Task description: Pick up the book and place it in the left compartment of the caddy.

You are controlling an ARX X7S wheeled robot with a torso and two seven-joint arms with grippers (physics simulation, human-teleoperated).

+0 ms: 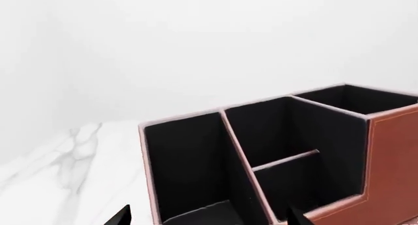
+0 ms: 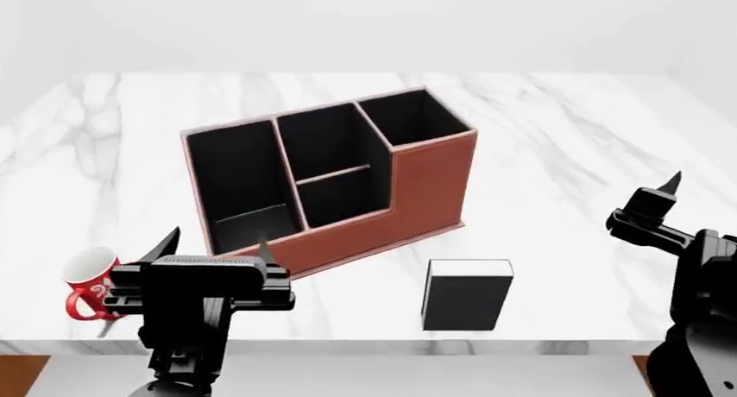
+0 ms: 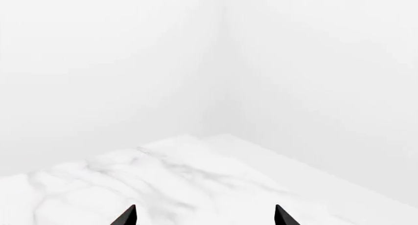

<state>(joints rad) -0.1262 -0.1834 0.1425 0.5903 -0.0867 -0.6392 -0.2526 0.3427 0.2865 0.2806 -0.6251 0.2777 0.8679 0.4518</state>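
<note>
On the marble tabletop (image 2: pixel 576 138), the book (image 2: pixel 467 294) stands untouched before the caddy (image 2: pixel 398 216). Both tools, left (image 2: pixel 217 246) and right (image 2: pixel 662 194), hover apart and empty, so the left compartment (image 2: pixel 236 177) likely awaits a first reach.

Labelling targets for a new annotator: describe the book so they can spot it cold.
Start at the reddish-brown caddy in the middle of the marble table. The book stands alone near the table's front edge, just in front of the caddy's tall right end. It is a small black block with a white top edge, unlike the red mug at far left.
</note>
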